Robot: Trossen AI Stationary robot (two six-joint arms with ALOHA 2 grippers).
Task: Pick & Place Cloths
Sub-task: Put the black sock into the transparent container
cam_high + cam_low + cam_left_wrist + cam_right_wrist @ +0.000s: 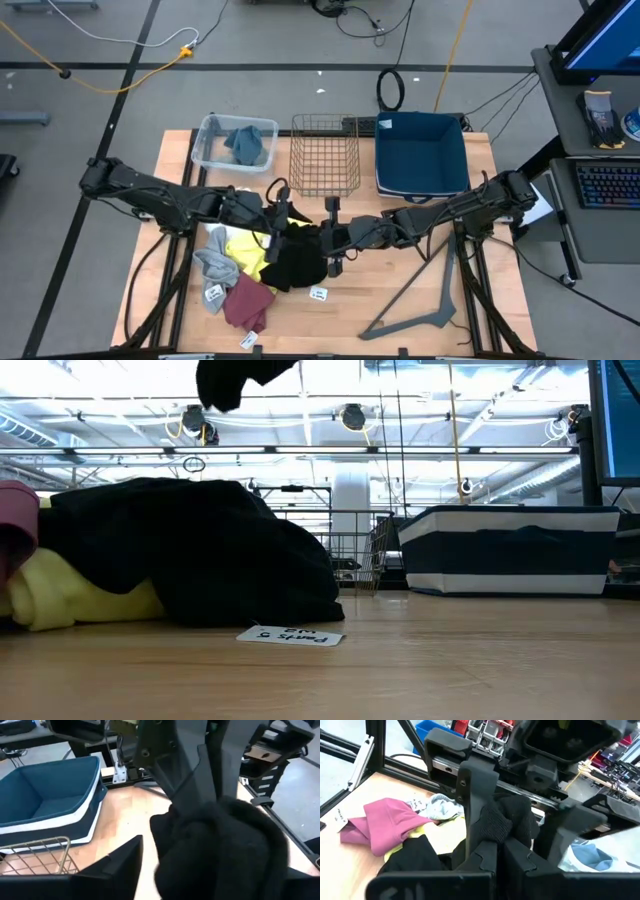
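Observation:
A small black cloth [220, 850] hangs in the air between my two grippers, above the cloth heap at the table's near middle. My right gripper [502, 855] is shut on it. My left gripper [284, 222] is open, one finger [117, 865] standing clear on either side of that cloth. Below lie a larger black cloth [190, 550], a yellow one [245, 250], a grey one [214, 262] and a maroon one [246, 300]. A blue-grey cloth [243, 143] lies in the clear bin. My right gripper pinches a bunched part of the small black cloth [507, 822] between its two fingers [192, 775], slanting down from the table's right side. One layer or several, I cannot tell. The cloth hangs slack, and its lower end [232, 390] is clear of the heap.
Along the far edge stand a clear plastic bin [208, 150], a wire basket [325, 185] and a dark blue fabric bin [422, 185]. White tags [318, 294] lie on the wood near the heap. A grey angled bar [425, 300] lies at the near right.

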